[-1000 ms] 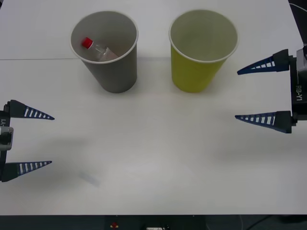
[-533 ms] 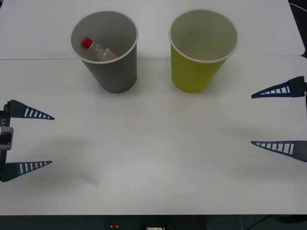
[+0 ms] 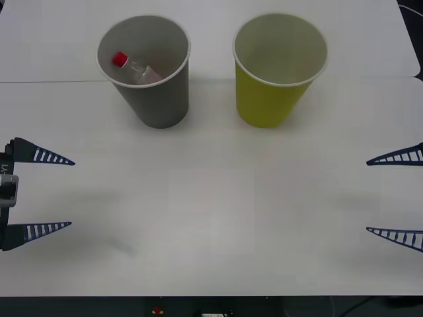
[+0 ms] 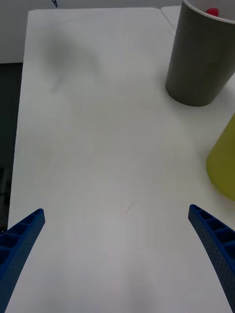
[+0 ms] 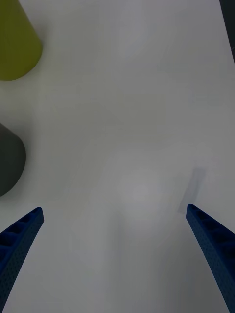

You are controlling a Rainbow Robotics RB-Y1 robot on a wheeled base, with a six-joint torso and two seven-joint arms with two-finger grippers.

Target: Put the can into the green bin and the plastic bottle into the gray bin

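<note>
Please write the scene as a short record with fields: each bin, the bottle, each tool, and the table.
gray bin: upright, on the robot's left of the green bin
green bin: upright, inside looks pale, no can visible
plastic bottle: lying tilted inside the gray bin, red cap up
left tool: open, raised at the table's left edge, holding nothing
right tool: open, at the right edge, holding nothing
table: white

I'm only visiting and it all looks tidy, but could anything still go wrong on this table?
Possibly. The gray bin and green bin are tall paper cups, so a stray sweep by the open right gripper or open left gripper, both raised at the table's sides, might tip one. The plastic bottle leans inside the gray bin and could roll out if it fell. I cannot see a can inside the green bin, so that half may be unfinished.
</note>
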